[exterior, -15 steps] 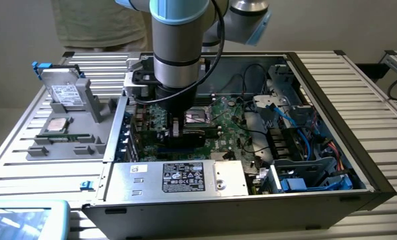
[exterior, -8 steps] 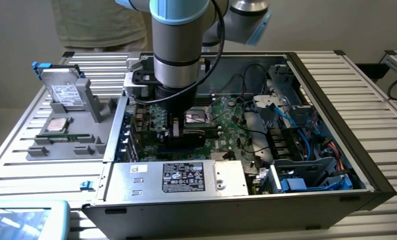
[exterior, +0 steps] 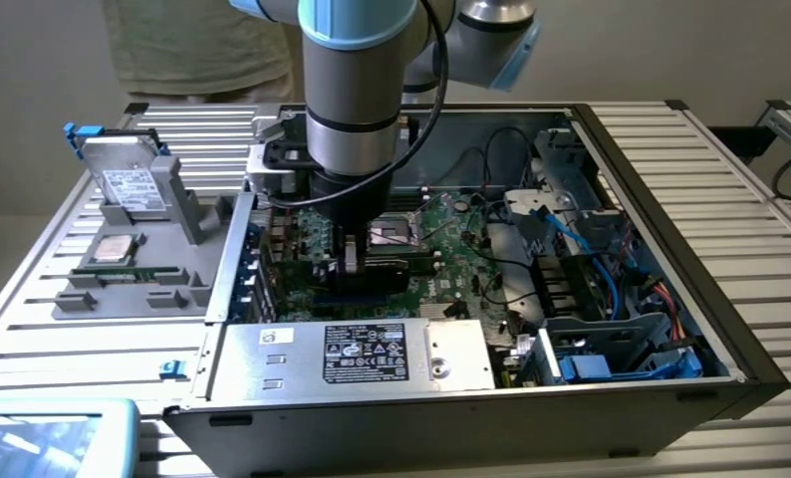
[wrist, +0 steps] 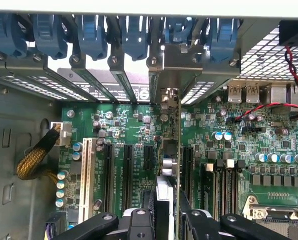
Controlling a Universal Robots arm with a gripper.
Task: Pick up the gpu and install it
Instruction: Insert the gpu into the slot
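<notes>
The gpu [wrist: 170, 150] stands on edge between my fingers, seen end-on as a thin card running toward the case's rear wall. Its silver bracket [wrist: 170, 70] lies against the rear slot openings, under the blue latches. My gripper [wrist: 166, 222] is shut on the card, with one black finger [wrist: 138, 225] on each side. In the exterior view the gripper [exterior: 352, 261] reaches down into the open computer case [exterior: 661, 179], low over the green motherboard [exterior: 449, 249] near the expansion slots. Whether the card's edge sits fully in its slot is hidden.
A silver power supply [exterior: 356, 354] fills the case's near side. Blue cables and a drive cage [exterior: 595, 299] lie at the exterior view's right. A grey fixture holds a hard drive [exterior: 130, 184] and a memory stick [exterior: 130, 269]. A person [exterior: 196, 50] stands behind the table.
</notes>
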